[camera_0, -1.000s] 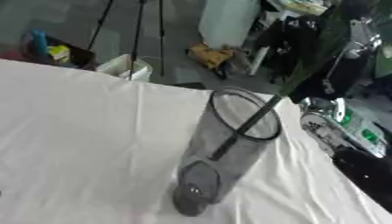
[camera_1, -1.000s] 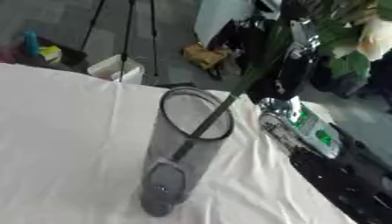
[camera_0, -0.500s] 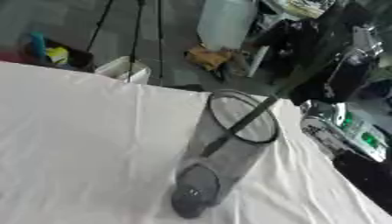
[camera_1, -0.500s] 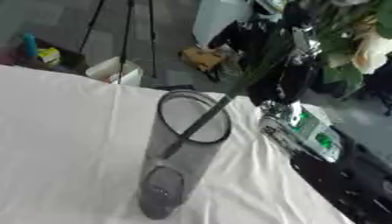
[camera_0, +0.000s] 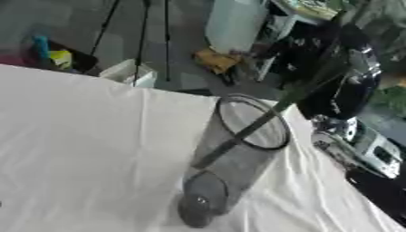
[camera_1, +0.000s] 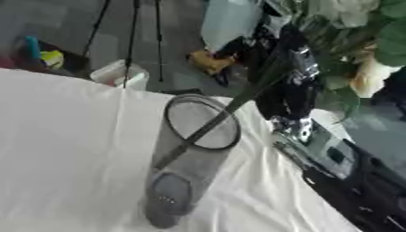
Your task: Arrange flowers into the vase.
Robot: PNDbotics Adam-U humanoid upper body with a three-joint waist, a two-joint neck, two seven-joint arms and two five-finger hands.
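A tall, see-through grey vase stood upright on the white tabletop, near its right-hand edge. A dark green flower stem ran slantwise into the vase mouth, its lower end resting against the inner wall on the left side about halfway down, its upper part leaning out over the right of the rim and rising toward the top right. Up there, in the right eye view, the stem led into a bunch of green leaves and pale cream blooms. The robot's right hand, black with silver parts, came in from the upper right and sat around the stem just above the vase; the blur kept me from telling whether its fingers were curled on the stem or apart. The left hand showed in neither view. Beyond the tabletop lay a grey floor with tripod legs, a white box and a small yellow thing. Off the right edge of the tabletop was the robot's right forearm, silver-white and black
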